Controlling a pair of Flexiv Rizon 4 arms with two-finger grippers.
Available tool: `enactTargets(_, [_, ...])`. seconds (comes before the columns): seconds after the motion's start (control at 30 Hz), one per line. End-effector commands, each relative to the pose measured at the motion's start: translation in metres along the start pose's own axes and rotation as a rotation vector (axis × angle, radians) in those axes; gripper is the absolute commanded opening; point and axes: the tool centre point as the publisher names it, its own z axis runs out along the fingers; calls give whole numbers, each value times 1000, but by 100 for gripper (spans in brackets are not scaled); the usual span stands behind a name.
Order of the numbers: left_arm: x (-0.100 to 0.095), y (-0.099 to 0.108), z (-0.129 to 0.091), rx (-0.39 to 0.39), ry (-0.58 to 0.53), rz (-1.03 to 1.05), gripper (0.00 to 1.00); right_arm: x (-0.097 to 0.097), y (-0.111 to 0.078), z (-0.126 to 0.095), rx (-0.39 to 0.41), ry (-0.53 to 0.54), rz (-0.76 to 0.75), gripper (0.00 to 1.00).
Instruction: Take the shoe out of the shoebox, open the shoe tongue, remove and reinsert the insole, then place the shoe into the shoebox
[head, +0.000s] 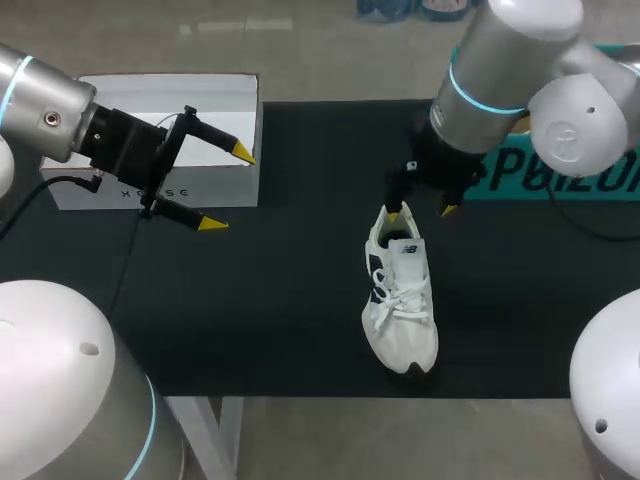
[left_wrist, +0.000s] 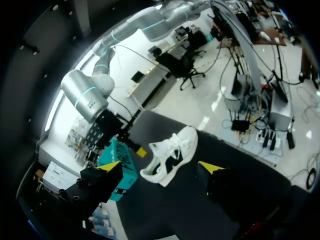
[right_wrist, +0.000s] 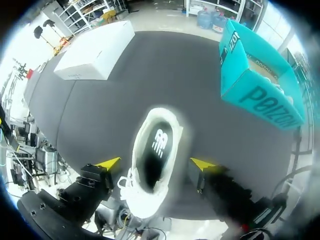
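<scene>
Both spread, empty: right gripper (head: 421, 211) over shoe (head: 400, 300) heel, frame centre; left gripper (head: 228, 188) hangs upper left. I'd descend straight, pinch heel end, pull gently.

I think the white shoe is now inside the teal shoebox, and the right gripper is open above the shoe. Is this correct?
Not quite. The white shoe is not inside the teal shoebox; it lies on the black mat, outside the box, as the head view shows. The rest holds: the right gripper is open above the shoe.
</scene>
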Motion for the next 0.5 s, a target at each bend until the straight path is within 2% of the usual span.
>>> enactTargets(0.03, [0,0,0,-2,2,0,100,4,9,5,25,-62,17,0])
enactTargets(0.33, [0,0,0,-2,2,0,100,8,19,35,70,-31,48,0])
enactTargets(0.5, [0,0,0,-2,2,0,100,13,13,55,93,-18,60,0])
